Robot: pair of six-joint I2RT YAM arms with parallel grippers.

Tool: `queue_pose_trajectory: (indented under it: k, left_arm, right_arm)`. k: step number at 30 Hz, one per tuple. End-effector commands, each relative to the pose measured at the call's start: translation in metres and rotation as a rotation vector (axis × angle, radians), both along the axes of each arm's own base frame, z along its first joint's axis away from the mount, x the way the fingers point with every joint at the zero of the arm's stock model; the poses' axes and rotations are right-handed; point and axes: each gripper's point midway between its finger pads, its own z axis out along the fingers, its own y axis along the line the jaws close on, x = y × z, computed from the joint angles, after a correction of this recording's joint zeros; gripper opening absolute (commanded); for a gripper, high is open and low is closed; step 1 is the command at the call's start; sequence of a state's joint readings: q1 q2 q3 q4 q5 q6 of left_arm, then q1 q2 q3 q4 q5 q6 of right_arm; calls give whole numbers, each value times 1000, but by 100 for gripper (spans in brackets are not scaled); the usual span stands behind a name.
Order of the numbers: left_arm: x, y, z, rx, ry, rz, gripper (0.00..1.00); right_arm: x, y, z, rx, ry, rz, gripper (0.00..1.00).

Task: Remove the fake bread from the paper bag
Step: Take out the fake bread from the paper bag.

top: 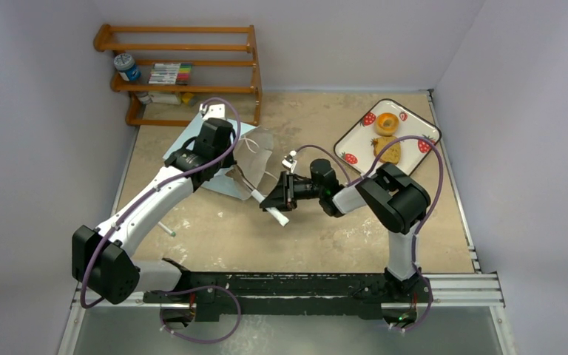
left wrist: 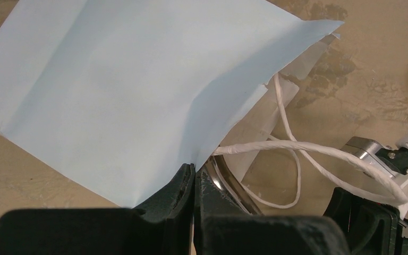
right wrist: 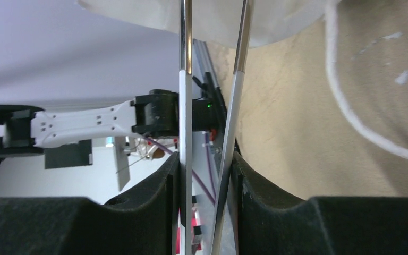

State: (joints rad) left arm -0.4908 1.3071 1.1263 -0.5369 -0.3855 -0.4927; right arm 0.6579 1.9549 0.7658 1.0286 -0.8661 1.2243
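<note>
The pale blue paper bag point(top: 192, 151) lies on its side at the table's left centre, its mouth point(top: 260, 144) facing right. My left gripper point(top: 225, 164) is shut on the bag's point(left wrist: 111, 90) lower edge, the fingers pinching it near the mouth point(left wrist: 195, 169). My right gripper point(top: 275, 198) is partly open around metal tongs point(top: 255, 191) with white handles, whose tips reach toward the bag's mouth. Both tong arms point(right wrist: 185, 106) run between my right gripper's point(right wrist: 207, 164) pads. A bagel ring point(top: 387, 123) and a tan slice point(top: 389, 151) of fake bread lie on the strawberry tray point(top: 349, 140). The bag's inside is mostly hidden.
White cord handles point(left wrist: 308, 151) loop out of the bag's mouth onto the table. A wooden rack point(top: 185, 74) with a jar and markers stands at the back left. A small stick point(top: 170, 231) lies near the left arm. Walls enclose the table.
</note>
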Motion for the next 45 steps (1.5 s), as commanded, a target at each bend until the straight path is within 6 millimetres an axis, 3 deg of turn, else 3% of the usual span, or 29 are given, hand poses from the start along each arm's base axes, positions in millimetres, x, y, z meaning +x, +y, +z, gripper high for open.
queue_pose_trajectory:
  k: [1, 24, 45]
  left_arm:
    - [7, -3, 25, -36, -69, -12, 0]
    - [1, -5, 38, -77, -89, -21, 0]
    - [-1, -8, 35, -87, -78, -34, 0]
  right_arm:
    - [-4, 1, 46, 166, -88, 50, 37]
    - [2, -11, 30, 89, -92, 9, 41]
    - [34, 0, 21, 71, -90, -21, 42]
